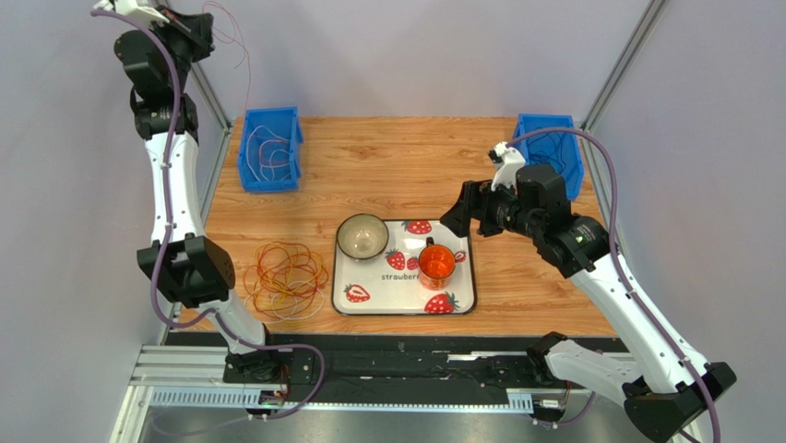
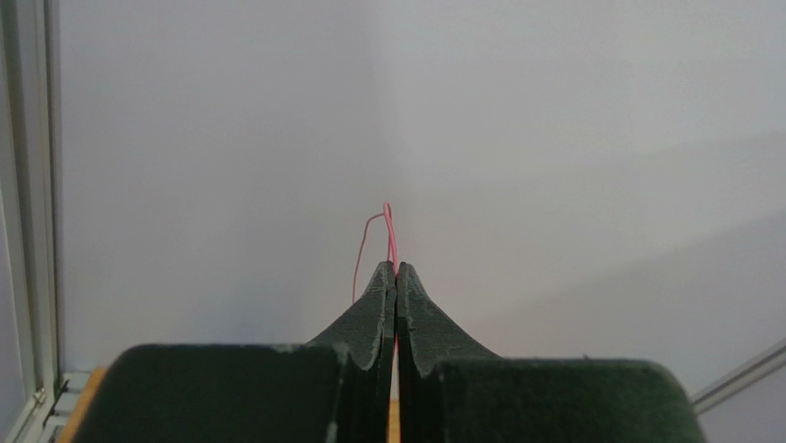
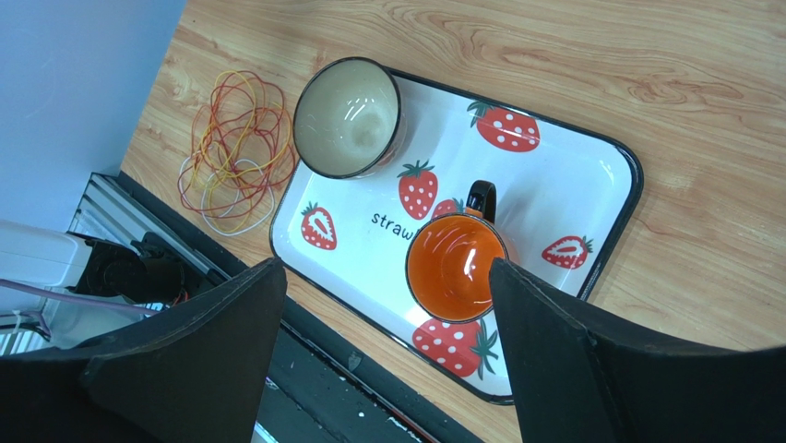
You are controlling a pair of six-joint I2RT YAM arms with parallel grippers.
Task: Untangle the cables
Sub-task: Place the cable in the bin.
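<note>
A tangled pile of thin cables [image 1: 288,277] in yellow, orange, red and white lies on the wooden table left of the tray; the right wrist view shows the pile [image 3: 235,152] too. My left gripper [image 1: 201,28] is raised high at the far left and is shut on one thin pink-red cable [image 2: 389,231]. That cable [image 1: 244,51] hangs down in a loop above the left blue bin. My right gripper [image 3: 386,268] hovers open over the tray with nothing between its fingers; the top view shows the right gripper [image 1: 458,217] there as well.
A strawberry-print tray [image 1: 461,300] holds a cream bowl [image 1: 362,236] and an orange cup [image 1: 436,263]. A blue bin [image 1: 270,148] with white cables stands at the back left, another blue bin [image 1: 553,152] at the back right. Frame posts rise at both back corners.
</note>
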